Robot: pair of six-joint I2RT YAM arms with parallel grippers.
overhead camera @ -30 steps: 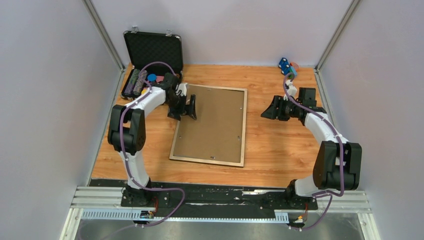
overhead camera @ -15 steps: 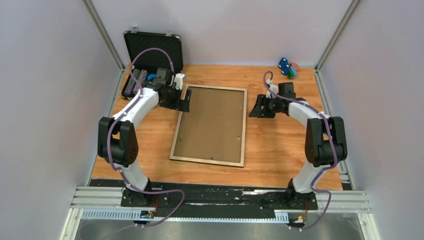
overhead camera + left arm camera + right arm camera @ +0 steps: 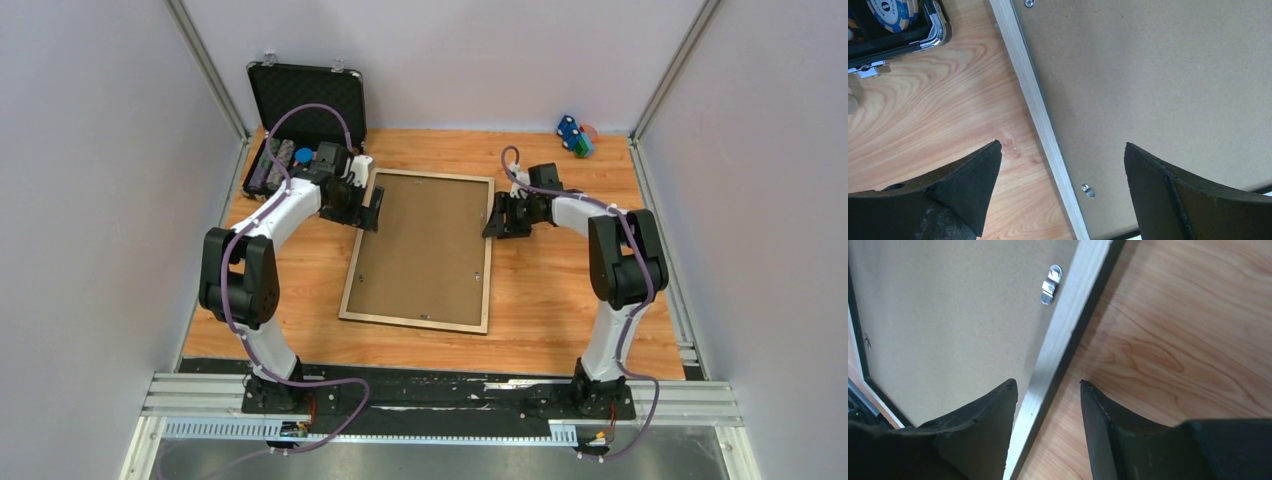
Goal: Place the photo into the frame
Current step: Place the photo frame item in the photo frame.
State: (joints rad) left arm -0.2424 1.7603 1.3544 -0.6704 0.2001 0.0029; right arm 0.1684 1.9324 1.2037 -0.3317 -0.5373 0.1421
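Found the thin pale-wood rectangular frame (image 3: 489,270) lying back-up at picture centre, filled by a brown fibreboard backing (image 3: 425,245). Saw no beach photo anywhere; possibly under that backing, cannot tell. Noted the left gripper (image 3: 1063,150) with jaws spread wide astride the left rail, the right gripper (image 3: 1048,385) with jaws narrower astride the right rail, pinching nothing. Judged a one-sided squeeze likely to skid the frame, a lopsided lift to twist it.

- You have the frame (image 3: 420,250) lying flat in the middle of the table (image 3: 560,290).
- Behind it on your left sits the case (image 3: 305,100); far right, small toys (image 3: 574,135).
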